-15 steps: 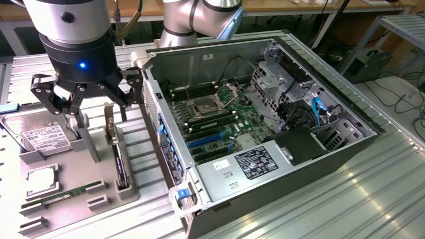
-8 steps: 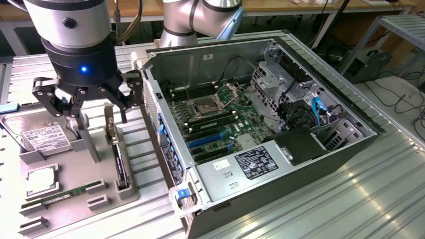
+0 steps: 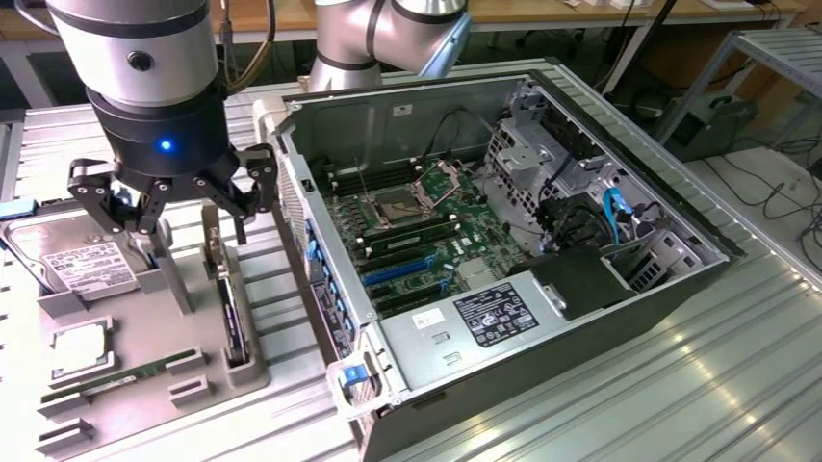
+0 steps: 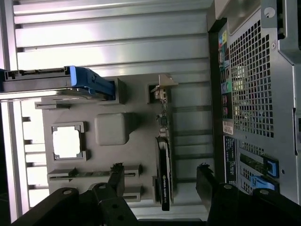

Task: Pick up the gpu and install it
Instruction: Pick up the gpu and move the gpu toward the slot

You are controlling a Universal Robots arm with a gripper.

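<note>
- At the exterior view's left, a grey parts tray (image 3: pixel 154 332) is sitting on the ribbed metal tabletop (image 3: pixel 668 385), carrying a hard drive (image 3: pixel 84 265).
- Above the tray, the pincer (image 3: pixel 187 226) is hovering with its fingers spread wide, gripping nothing.
- Just below it, the gpu (image 3: pixel 234 322) is standing on edge in a tray slot, untouched.
- The card is probably stiff, light and fragile; its bare top edge seems the safest hold.
- Further right, the opened computer case (image 3: pixel 514 241) is lying on its side.

Bright even light, glare on metal table (image 3: pixel 700 380)
</note>
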